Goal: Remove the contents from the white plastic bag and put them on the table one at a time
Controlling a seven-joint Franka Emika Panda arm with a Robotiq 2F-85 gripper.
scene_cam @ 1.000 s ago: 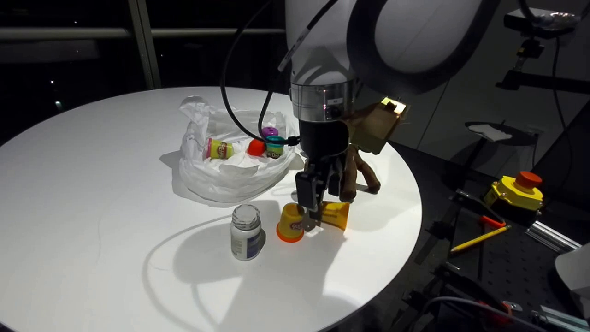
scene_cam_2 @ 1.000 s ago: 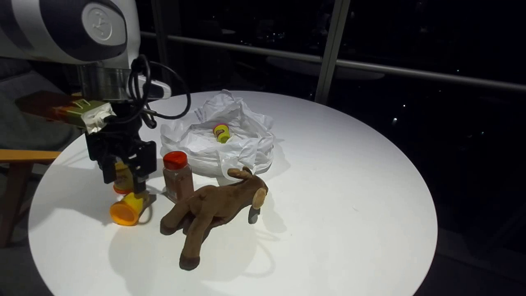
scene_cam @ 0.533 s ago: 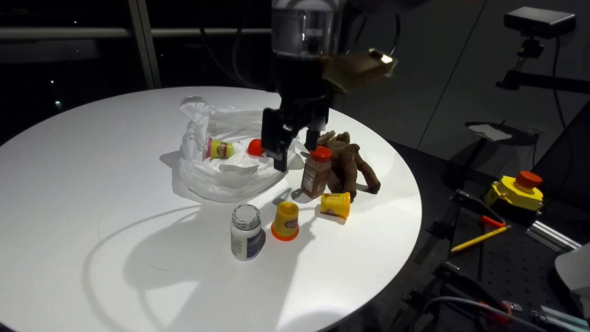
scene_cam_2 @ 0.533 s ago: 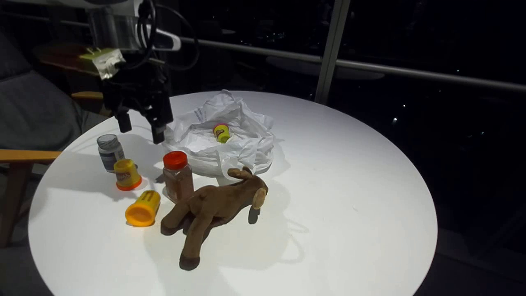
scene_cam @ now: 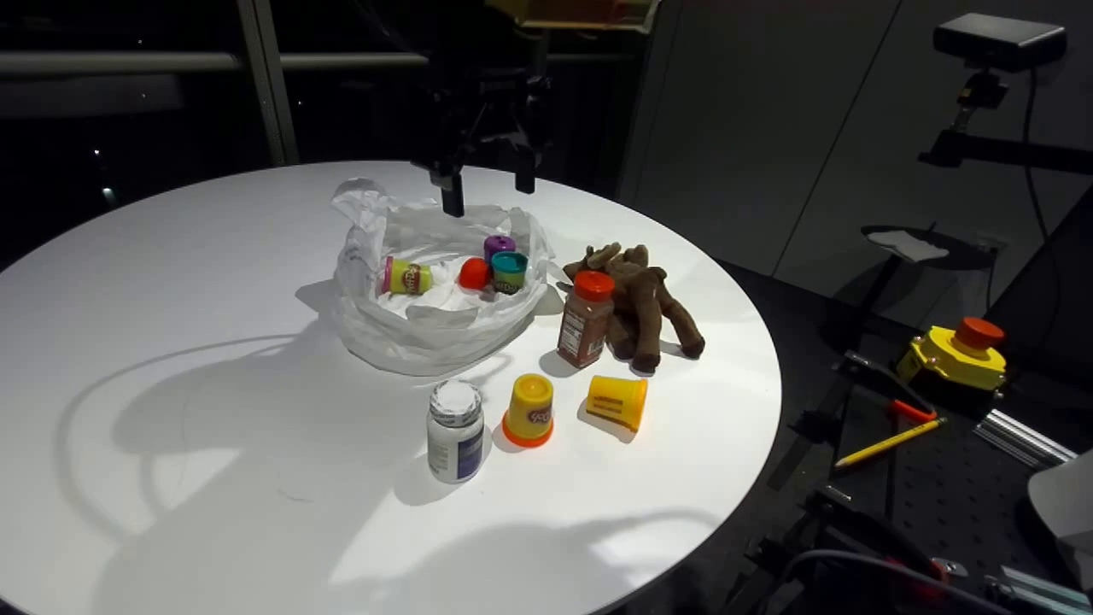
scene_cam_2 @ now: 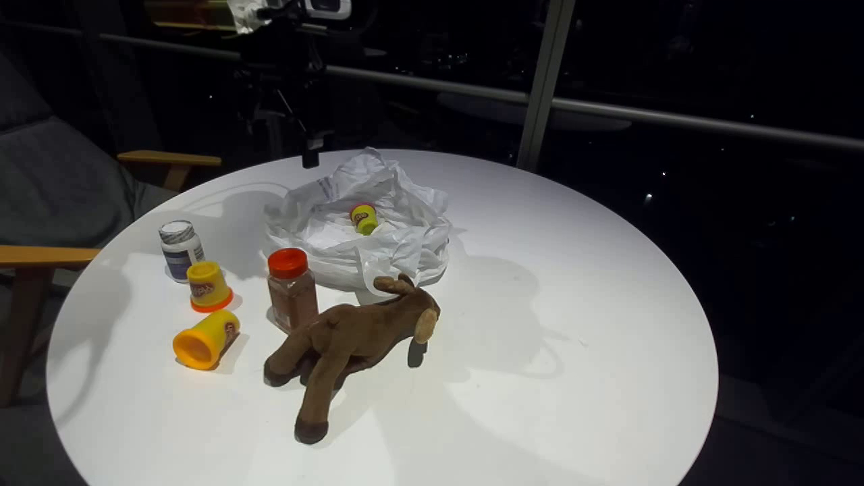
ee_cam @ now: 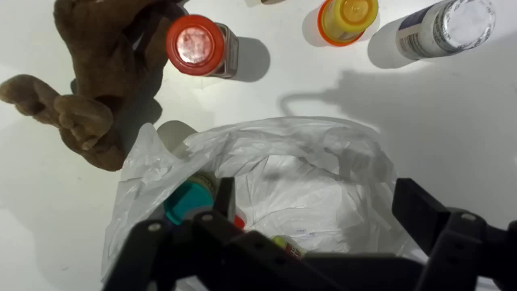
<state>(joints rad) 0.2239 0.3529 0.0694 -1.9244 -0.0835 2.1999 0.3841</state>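
The white plastic bag (scene_cam: 427, 342) lies open on the round white table (scene_cam: 213, 427). Inside are a yellow-green tub with a pink lid (scene_cam: 408, 276) on its side, a red item (scene_cam: 475, 273), a teal-lidded tub (scene_cam: 509, 272) and a purple-lidded item (scene_cam: 499, 246). An exterior view shows only the pink-lidded tub (scene_cam_2: 364, 219) in the bag (scene_cam_2: 405, 256). My gripper (scene_cam: 488, 195) is open and empty above the bag. In the wrist view the fingers (ee_cam: 315, 198) stand wide apart over the bag's mouth; they partly hide the teal lid (ee_cam: 188, 200) and the red item (ee_cam: 239, 222).
A white bottle (scene_cam: 455, 436), an upright yellow tub (scene_cam: 529, 410), a yellow tub on its side (scene_cam: 616, 401), a red-capped jar (scene_cam: 586, 320) and a brown plush animal (scene_cam_2: 358, 331) stand or lie near the bag.
My gripper has risen from beside the yellow tubs and moved over to above the bag. The yellow tub on its side has rolled back and forth a little; the upright one has shifted slightly.
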